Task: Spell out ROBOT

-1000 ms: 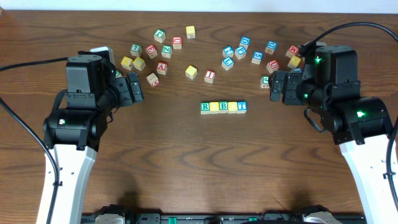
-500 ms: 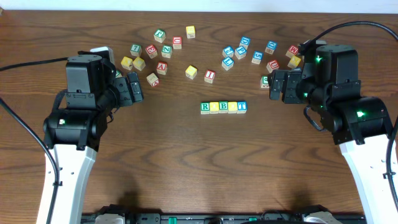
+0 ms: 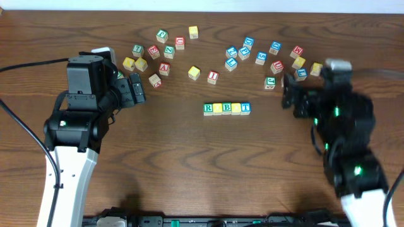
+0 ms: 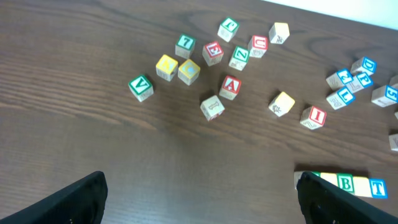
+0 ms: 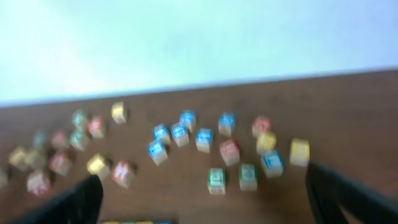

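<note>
Seen from above, a dark wooden table (image 3: 189, 170) holds a neat row of five small alphabet cubes at its centre, side by side and touching. From left to right they are the green R cube (image 3: 207, 108), a first yellow-faced cube (image 3: 217, 108), the green B cube (image 3: 226, 108), a second yellow-faced cube (image 3: 236, 108) and the blue T cube (image 3: 245, 108). The letters on the two yellow faces are too faint to read. The row lies between the two arms, apart from both.

The left gripper (image 3: 136, 90) hovers over the table to the left of the row. Its fingers are spread wide with nothing between them. Its wrist camera shows bare wood in the gap, with the B and T at the lower right edge of the view. The right gripper (image 3: 289, 96) sits to the right of the row and looks blurred from above. Its own wrist view, also blurred, shows two dark fingers (image 5: 68, 202) far apart and holding nothing.

Loose cubes lie scattered across the far half of the table. Beyond the left gripper is a group that includes a green V cube (image 4: 140, 87) and a red A cube (image 4: 230, 86). A red I cube (image 3: 213, 76) sits near the row, on its far side. Farther right is a cluster of blue-lettered cubes (image 3: 243, 50), with more mixed cubes near the right gripper.
</note>
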Controlling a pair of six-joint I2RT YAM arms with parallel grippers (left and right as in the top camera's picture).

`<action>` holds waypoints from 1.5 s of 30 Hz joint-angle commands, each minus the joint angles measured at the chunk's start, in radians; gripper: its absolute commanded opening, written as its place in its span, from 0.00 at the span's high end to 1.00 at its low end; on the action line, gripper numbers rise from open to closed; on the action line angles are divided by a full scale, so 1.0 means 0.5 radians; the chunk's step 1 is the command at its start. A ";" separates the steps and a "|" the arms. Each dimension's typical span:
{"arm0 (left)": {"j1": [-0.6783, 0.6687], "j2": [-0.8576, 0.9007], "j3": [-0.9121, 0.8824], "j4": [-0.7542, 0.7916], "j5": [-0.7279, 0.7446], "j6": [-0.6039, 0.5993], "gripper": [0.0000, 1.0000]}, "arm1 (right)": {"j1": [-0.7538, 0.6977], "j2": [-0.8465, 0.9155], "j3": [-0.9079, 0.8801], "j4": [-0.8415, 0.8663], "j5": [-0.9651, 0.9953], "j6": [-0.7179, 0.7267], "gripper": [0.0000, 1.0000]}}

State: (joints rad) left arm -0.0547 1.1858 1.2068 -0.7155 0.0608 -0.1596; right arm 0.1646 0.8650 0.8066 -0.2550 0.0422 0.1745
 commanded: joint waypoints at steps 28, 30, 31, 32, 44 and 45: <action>0.008 0.010 0.048 -0.005 -0.018 0.005 0.04 | -0.113 -1.719 -1.602 0.362 -0.005 -0.015 0.01; 0.008 0.010 0.048 -0.005 -0.018 0.005 0.04 | -0.113 -1.719 -1.602 0.364 -0.012 -0.015 0.01; 0.008 0.010 0.048 -0.005 -0.018 0.005 0.04 | -0.113 -1.719 -1.602 0.365 -0.016 -0.014 0.01; 0.008 0.010 0.048 -0.005 -0.018 0.005 0.04 | -0.113 -1.719 -1.602 0.365 -0.014 -0.015 0.01; 0.008 0.010 0.048 -0.005 -0.018 0.005 0.04 | -0.113 -1.718 -1.602 0.366 -0.014 -0.015 0.01; 0.008 0.010 0.048 -0.005 -0.018 0.005 0.04 | -0.113 -1.718 -1.602 0.366 -0.015 -0.015 0.01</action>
State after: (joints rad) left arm -0.0547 1.1885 1.2068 -0.7170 0.0608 -0.1596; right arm 0.1150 0.0135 0.0071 -0.0677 0.0410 0.1715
